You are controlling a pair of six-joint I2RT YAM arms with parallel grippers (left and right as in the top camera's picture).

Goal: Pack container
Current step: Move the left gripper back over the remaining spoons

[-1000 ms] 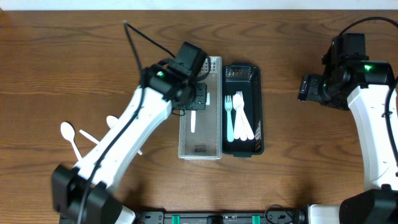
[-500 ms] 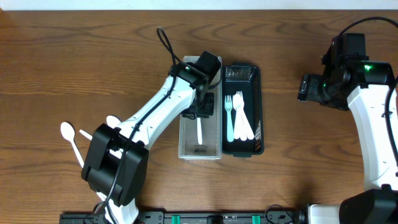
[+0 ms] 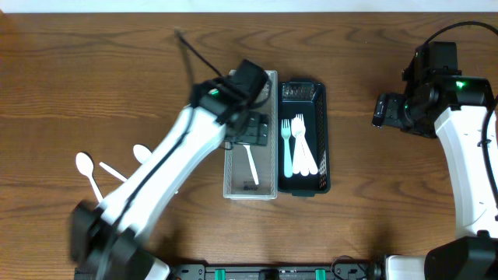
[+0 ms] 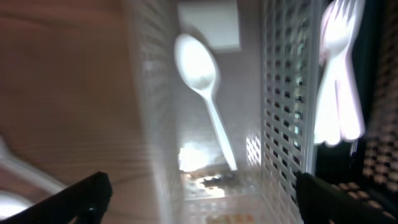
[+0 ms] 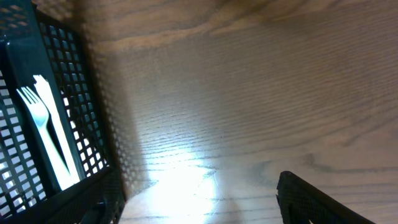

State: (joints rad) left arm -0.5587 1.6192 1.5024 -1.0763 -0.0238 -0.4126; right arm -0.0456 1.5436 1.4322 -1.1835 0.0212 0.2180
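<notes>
A white mesh basket (image 3: 229,173) holds one white plastic spoon (image 3: 250,166), lying slightly tilted. In the left wrist view the spoon (image 4: 205,81) lies loose on the floor of the basket (image 4: 155,112). My left gripper (image 3: 253,129) hovers over the basket's upper half, open and empty (image 4: 199,208). Beside it, a black mesh basket (image 3: 325,117) holds several white forks (image 3: 299,144). Three more white spoons (image 3: 87,169) (image 3: 141,152) lie on the table at the left. My right gripper (image 3: 384,110) is open and empty (image 5: 199,208) over bare wood right of the black basket (image 5: 93,124).
The two baskets stand side by side in the middle of the wooden table. The left arm stretches diagonally from the front left across the loose spoons. The left arm's cable (image 3: 191,48) loops above the white basket.
The spoon has left my left gripper and now lies tilted in the white basket. The left gripper has lifted slightly and the arm has swung. The right arm has not moved.
</notes>
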